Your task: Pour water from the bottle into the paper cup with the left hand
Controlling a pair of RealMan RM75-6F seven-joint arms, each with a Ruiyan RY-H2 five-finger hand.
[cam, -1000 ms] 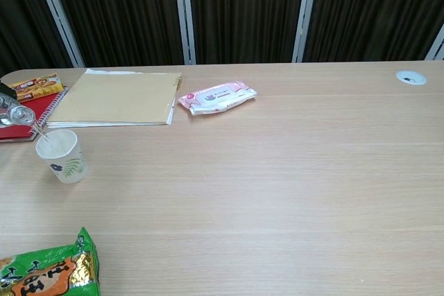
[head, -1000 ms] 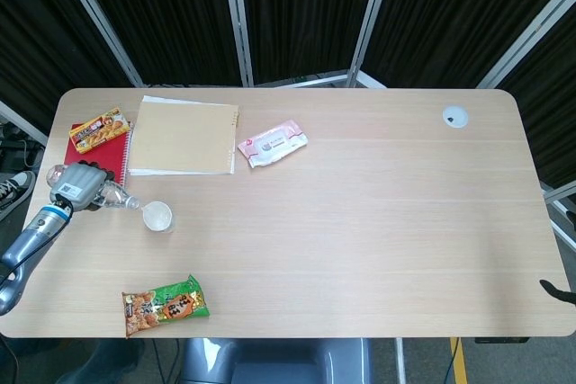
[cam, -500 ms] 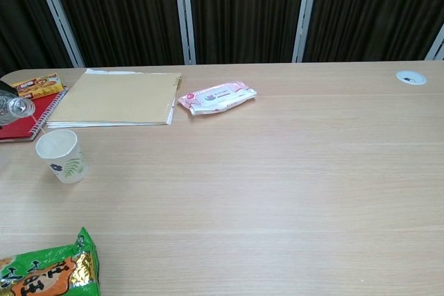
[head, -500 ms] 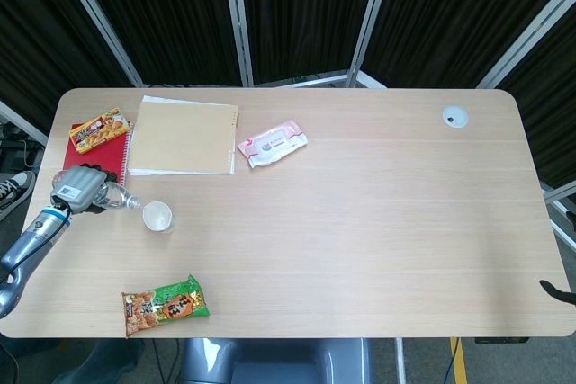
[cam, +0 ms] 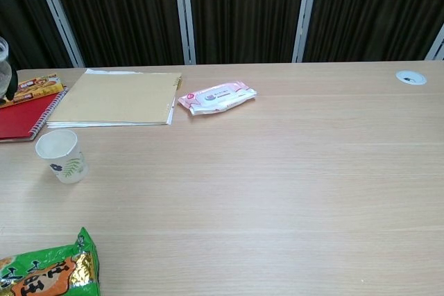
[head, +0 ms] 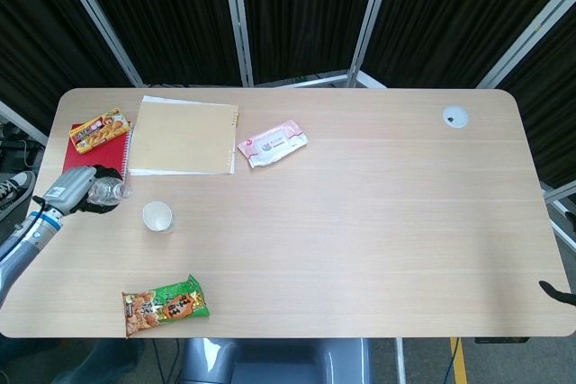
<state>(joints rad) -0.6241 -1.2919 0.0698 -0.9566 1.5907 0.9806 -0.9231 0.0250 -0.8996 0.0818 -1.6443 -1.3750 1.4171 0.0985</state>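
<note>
**A:** What does the scene hold, biggest things first?

**B:** A long wooden table (head: 360, 222). On its left part lie a tan notebook (head: 184, 137), a red notebook (head: 103, 152), a green snack bag (head: 166, 304) and a pink wipes pack (head: 273, 142). The paper cup (head: 157, 216) stands upright near the left edge.

**A:** And the pour?

**B:** Judging by the pose, it looks finished. The left hand (head: 74, 187) grips the bottle (head: 107, 191), now lifted back towards upright, beside the cup and apart from it. Setting the bottle down seems all that is left. The right hand is just in view at the right edge.

**A:** What changed?

**B:** A second ago the bottle was tipped with its mouth over the cup; since then it has drawn back to the left.
</note>
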